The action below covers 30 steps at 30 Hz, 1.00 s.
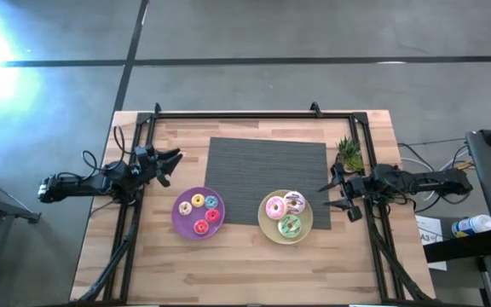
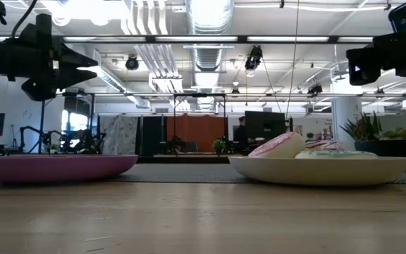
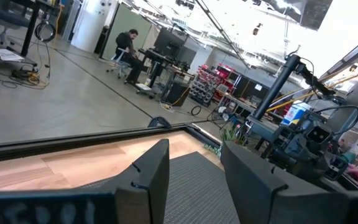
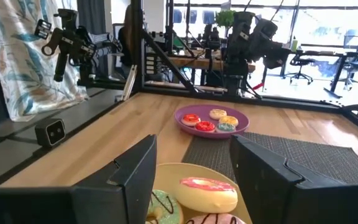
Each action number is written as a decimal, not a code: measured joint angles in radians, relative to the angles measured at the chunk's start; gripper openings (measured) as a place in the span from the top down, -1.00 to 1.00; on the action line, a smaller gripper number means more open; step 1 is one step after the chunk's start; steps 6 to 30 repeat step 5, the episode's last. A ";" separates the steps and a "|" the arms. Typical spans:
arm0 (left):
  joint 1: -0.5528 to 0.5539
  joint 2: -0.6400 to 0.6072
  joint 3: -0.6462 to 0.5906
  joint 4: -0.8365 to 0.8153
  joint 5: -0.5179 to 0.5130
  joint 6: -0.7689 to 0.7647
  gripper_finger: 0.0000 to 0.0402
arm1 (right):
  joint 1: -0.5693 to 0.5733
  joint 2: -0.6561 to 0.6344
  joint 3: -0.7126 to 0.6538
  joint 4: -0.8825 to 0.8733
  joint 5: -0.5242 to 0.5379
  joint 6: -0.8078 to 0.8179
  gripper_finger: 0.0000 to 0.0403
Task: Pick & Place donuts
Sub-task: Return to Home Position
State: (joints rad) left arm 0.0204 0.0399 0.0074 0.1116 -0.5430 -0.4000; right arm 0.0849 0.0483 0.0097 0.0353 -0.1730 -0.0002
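Three larger donuts lie on the pale-yellow plate [image 1: 267, 228]: pink [image 1: 275, 207], white with dark streaks [image 1: 294, 201] and green [image 1: 290, 226]. Several tiny donuts, among them a yellow one [image 1: 198, 201], a blue one [image 1: 211, 202] and a red one [image 1: 201, 227], lie on the purple plate [image 1: 183, 218]. My left gripper [image 1: 176, 167] hovers open above the table, just beyond the purple plate's far-left side. My right gripper [image 1: 324, 196] hovers open to the right of the pale-yellow plate. In the right wrist view the open fingers [image 4: 193, 146] frame the pink donut [image 4: 208, 193] and the green donut [image 4: 166, 208].
A dark grey mat [image 1: 267, 170] covers the table's middle, and the pale-yellow plate sits on its near edge. A small potted plant [image 1: 349, 153] stands by the right arm. A black frame [image 1: 254, 113] borders the table's far edge and sides. Bare wood lies along the near edge.
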 joint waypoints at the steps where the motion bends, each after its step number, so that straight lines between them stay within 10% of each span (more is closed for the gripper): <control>1: 0.000 0.000 0.000 0.000 0.000 0.000 0.38 | 0.000 0.000 0.000 0.000 0.000 0.000 0.04; 30: 0.000 0.000 0.000 0.000 0.000 0.000 0.38 | 0.000 0.000 0.000 0.000 0.000 0.000 0.04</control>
